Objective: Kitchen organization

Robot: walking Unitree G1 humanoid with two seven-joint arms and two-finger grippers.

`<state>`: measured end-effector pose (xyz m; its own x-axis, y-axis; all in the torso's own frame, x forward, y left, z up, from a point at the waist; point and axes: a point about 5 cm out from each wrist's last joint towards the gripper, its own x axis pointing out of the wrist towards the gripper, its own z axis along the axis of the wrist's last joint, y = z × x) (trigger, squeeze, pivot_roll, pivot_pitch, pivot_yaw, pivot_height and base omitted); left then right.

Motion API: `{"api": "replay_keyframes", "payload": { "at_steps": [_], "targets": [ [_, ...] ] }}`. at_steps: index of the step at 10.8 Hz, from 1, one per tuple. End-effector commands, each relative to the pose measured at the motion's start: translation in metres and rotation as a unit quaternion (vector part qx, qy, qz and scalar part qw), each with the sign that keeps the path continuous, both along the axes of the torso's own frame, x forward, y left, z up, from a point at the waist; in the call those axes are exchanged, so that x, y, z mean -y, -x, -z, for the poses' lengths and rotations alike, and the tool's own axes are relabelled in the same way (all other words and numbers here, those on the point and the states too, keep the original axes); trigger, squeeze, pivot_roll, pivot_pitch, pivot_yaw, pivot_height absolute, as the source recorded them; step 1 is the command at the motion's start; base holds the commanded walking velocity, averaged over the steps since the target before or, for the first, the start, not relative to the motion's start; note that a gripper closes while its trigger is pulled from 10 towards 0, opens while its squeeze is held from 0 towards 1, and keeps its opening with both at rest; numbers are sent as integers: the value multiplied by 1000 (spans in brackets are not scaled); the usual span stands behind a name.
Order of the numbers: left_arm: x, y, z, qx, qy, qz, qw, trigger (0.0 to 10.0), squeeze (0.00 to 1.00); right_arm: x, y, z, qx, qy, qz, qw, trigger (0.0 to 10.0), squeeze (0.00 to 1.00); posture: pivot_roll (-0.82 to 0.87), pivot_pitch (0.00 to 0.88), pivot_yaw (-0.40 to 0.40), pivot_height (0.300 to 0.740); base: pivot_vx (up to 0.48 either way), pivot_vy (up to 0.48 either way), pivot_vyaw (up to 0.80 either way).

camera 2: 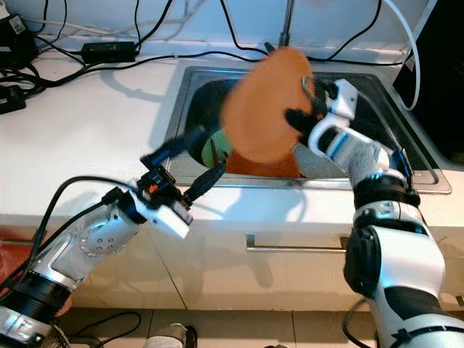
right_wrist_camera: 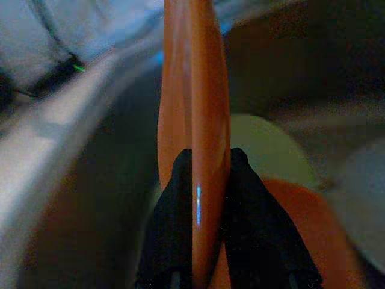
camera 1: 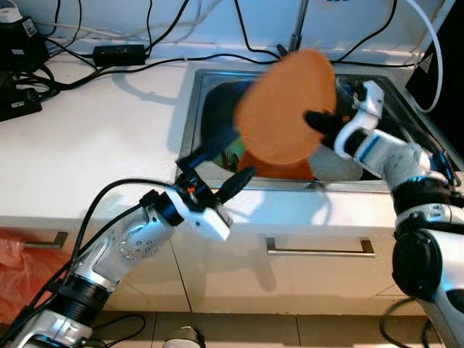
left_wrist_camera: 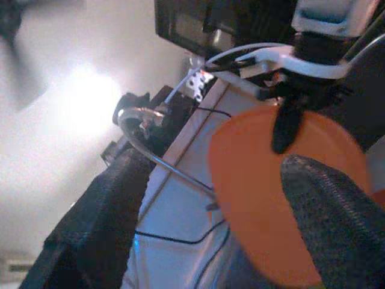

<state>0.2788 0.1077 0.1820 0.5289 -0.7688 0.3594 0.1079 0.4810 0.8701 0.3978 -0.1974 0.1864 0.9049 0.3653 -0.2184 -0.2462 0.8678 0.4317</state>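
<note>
Nearest, at the desk's front edge, my left gripper hangs spread and empty. Right gripper is clamped on the orange plate's rim, tilted above the sink. I judge it mid-lift; next needs a clear landing spot.

Your right gripper is raised, arm bent at the elbow, its fingers pressed together on something. Your left gripper reaches forward with fingers spread.
</note>
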Motion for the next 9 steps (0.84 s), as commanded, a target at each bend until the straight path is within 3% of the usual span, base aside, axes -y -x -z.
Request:
{"api": "replay_keyframes", "payload": {
  "at_steps": [1,3,5,7,8,9],
  "targets": [
    [0,-2,5,-44,8,1,999,10000,1000,8,1,5,4,64,14,998,0,0,198,67,-10,740,0,0,0],
    [11,-10,10,-155,43,-2,987,10000,1000,24,8,30,-29,140,45,989,0,0,207,67,-7,740,0,0,0],
    [15,-16,5,-208,82,-12,975,10000,1000,29,10,34,-29,160,52,985,0,0,206,66,-3,740,0,0,0],
    [17,-26,-3,-286,130,-29,949,10000,1000,34,11,38,-27,189,53,980,0,0,211,62,-2,740,0,0,0],
    [16,-29,-3,-314,136,-38,939,10000,1000,36,12,41,-26,216,52,975,8078,0,213,60,-2,740,0,0,0],
    [15,-30,-1,-348,147,-46,925,10000,1000,37,13,42,-27,220,56,974,10000,737,215,58,-1,740,0,0,0]
  ]
}}
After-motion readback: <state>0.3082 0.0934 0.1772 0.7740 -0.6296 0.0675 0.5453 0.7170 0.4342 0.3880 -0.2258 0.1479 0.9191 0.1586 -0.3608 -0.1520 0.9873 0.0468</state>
